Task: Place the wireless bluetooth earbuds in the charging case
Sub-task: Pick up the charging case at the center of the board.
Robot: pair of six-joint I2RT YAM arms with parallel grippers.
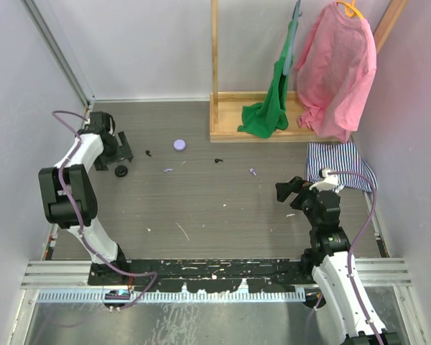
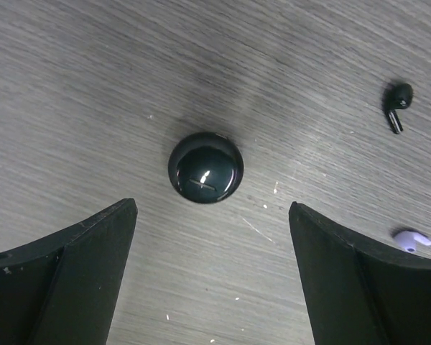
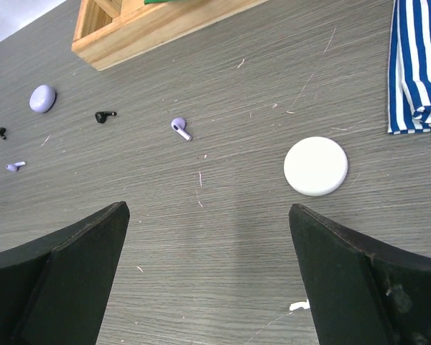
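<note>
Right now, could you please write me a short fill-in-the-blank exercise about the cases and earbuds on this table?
1. The left-side case, just ahead of the open left gripper, is ____ in colour.
2. The right-side case, ahead of the open right gripper, is ____ in colour.
3. The right wrist view shows ____ lilac earbuds lying on the table.
Missing words: black; white; two.
</note>
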